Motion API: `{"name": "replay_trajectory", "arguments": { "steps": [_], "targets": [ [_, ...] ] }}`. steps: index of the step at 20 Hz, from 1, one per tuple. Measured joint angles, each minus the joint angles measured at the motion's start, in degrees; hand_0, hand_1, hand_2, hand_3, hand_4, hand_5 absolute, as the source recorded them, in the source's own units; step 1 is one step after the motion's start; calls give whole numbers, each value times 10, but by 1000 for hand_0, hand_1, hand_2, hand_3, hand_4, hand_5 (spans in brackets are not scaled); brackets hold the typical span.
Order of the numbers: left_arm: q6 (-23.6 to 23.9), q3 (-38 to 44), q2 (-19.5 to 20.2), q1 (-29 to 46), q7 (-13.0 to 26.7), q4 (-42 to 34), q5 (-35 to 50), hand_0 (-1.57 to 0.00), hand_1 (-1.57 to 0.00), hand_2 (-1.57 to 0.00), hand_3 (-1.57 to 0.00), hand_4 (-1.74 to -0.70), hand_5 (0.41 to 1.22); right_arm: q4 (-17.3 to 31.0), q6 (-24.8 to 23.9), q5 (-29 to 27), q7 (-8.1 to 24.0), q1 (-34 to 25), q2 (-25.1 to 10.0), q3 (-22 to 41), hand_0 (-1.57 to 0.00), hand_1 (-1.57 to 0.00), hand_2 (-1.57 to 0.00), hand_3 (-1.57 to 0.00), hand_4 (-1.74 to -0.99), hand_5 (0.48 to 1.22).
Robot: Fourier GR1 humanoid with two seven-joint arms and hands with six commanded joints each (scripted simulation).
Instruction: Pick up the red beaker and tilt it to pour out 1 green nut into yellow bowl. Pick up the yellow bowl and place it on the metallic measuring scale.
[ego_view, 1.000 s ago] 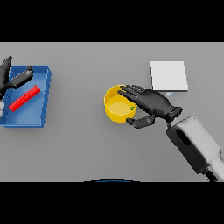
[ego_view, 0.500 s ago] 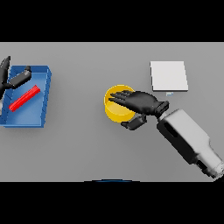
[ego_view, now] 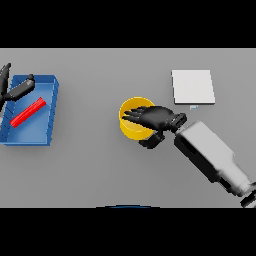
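The right hand (ego_view: pixel 156 118) is reaching over the yellow bowl (ego_view: pixel 131 127) from four o'clock, fingers lying nearly straight across its rim and thumb outside the wall below, not visibly clamping it. The metallic scale (ego_view: pixel 193 87) is sitting at two o'clock, apart. Far at nine o'clock, the left hand (ego_view: pixel 15 89) is hanging loosely spread over the blue tray (ego_view: pixel 46 131), beside the red beaker (ego_view: pixel 28 113) lying inside.
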Motion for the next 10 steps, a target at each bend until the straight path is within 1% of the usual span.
{"name": "replay_trajectory", "arguments": {
  "steps": [2, 3, 4, 5, 6, 7, 8, 9, 10],
  "targets": [
    [-4, -1, 1, -3, -2, -1, -1, 1, 1, 1, 1, -792, 725, 4, 4, 3, 12, -1, 5, 3, -16, -40, -68, -94, -1339, 784],
    [-5, -1, -1, -5, -5, 3, -2, 1, 1, 1, 1, -792, 723, 4, 4, 7, 11, 0, 3, 6, -93, -107, -133, -160, -1362, 820],
    [-3, 1, 1, -5, -4, -1, -1, 1, 1, 1, 1, -793, 722, 3, 3, 12, 12, 3, 2, 12, -258, -236, -233, -249, -1387, 900],
    [-2, 0, 3, -5, 0, -5, -1, 1, 1, 1, 1, -793, 723, 3, 3, 15, 10, 1, 1, 14, -508, -437, -388, -359, -1425, 964],
    [-3, 1, 2, -4, 3, -2, 2, 1, 1, 1, 1, -795, 725, 2, 7, 15, 10, 0, 2, 16, -721, -664, -624, -472, -1488, 1016],
    [0, 3, 7, 0, 3, -11, 3, 1, 1, 1, 1, -796, 726, 3, 8, 13, 9, 2, 1, 16, -891, -846, -814, -594, -1534, 1057],
    [3, 2, 9, 6, 3, -16, 4, 1, 1, 1, 1, -800, 727, 6, 18, 9, 3, -2, 1, 18, -1027, -991, -965, -691, -1571, 1090],
    [6, 3, 9, 8, 5, -19, 5, 1, 1, 1, 1, -799, 728, 8, 26, 5, -1, -5, -1, 18, -1136, -1107, -1086, -867, -1604, 1116],
    [6, 1, 9, 5, 9, -19, 3, 1, 1, 1, 1, -799, 727, 4, 39, 1, -4, -6, -5, 18, -1223, -1200, -1183, -932, -1628, 1137]
  ]
}}
